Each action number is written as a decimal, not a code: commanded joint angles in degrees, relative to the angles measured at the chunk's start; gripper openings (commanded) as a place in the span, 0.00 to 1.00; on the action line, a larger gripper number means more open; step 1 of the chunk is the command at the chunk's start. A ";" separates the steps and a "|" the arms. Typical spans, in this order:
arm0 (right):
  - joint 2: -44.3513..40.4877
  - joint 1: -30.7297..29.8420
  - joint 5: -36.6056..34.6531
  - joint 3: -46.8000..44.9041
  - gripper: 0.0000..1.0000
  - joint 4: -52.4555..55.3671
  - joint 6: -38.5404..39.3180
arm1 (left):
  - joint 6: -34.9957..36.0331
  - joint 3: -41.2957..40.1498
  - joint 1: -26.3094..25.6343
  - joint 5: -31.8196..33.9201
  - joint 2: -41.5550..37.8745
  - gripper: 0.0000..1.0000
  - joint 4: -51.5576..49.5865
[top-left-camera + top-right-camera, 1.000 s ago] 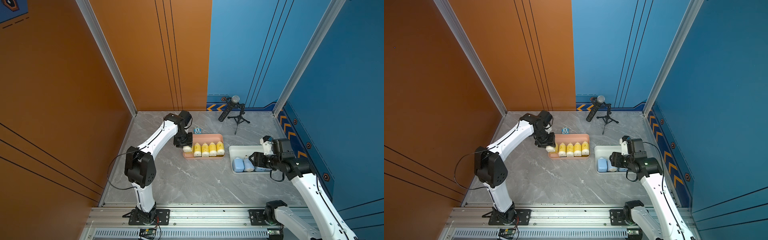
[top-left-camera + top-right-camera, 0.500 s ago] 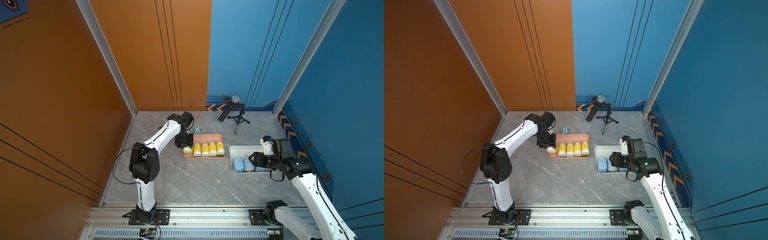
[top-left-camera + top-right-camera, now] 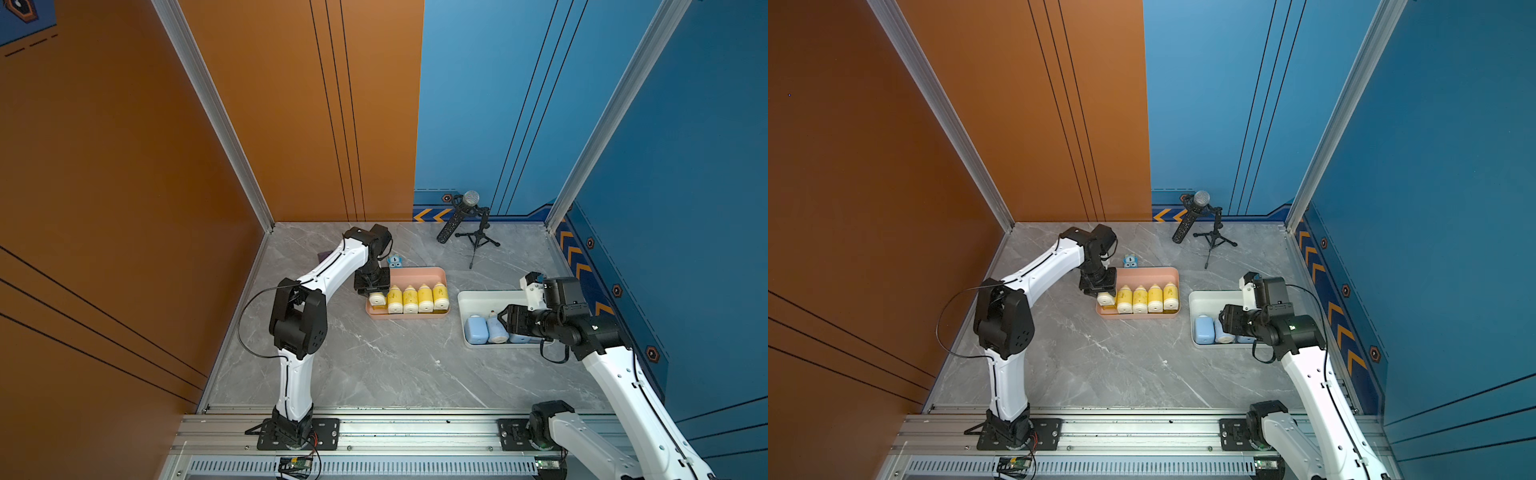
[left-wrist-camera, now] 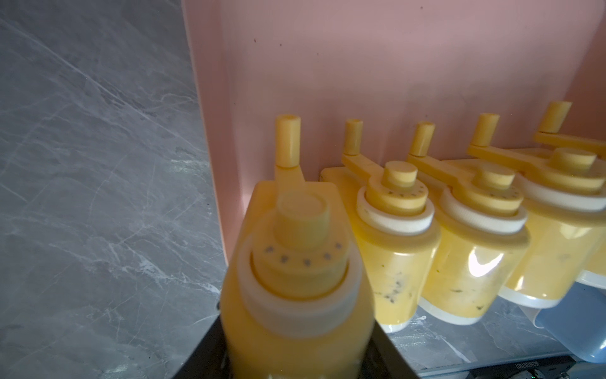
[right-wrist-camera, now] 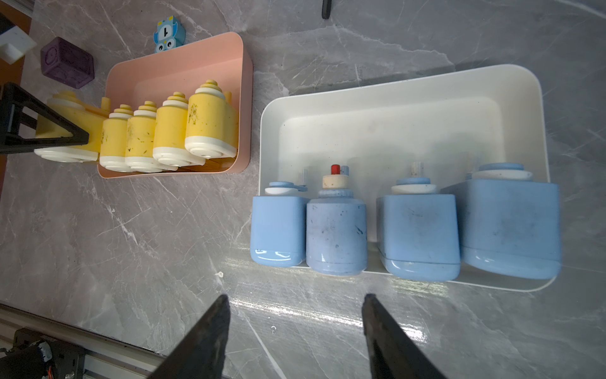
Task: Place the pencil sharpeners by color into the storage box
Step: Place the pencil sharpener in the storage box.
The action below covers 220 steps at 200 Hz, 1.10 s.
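blue toy [image 5: 168, 36] | purple cube [image 5: 67, 62] — nearby | microphone [image 3: 456, 219] on tripod [image 3: 482, 233]

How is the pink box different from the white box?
The pink plastic box holds yellow bottle-shaped sharpeners; the white plastic box holds light blue sharpeners. The left hand holds a fifth yellow sharpener at the pink box's end; the right hand by the white box is empty. Both are open-topped with four sharpeners in a row.
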<state>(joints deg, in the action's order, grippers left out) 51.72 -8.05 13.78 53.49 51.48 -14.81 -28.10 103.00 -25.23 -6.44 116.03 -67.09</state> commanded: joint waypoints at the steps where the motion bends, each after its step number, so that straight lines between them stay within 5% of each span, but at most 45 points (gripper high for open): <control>1: -0.81 0.39 1.07 0.43 0.65 1.81 0.63 | -0.90 1.92 -0.69 0.96 1.01 0.33 -0.87; 220: -1.10 0.37 1.26 0.46 0.65 1.78 0.71 | -1.66 2.64 -1.05 1.93 4.37 0.33 -0.90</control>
<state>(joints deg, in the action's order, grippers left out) 51.53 -7.90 14.41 53.49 51.51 -14.81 -28.99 103.94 -25.58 -5.56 119.61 -67.11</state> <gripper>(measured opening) 0.652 0.496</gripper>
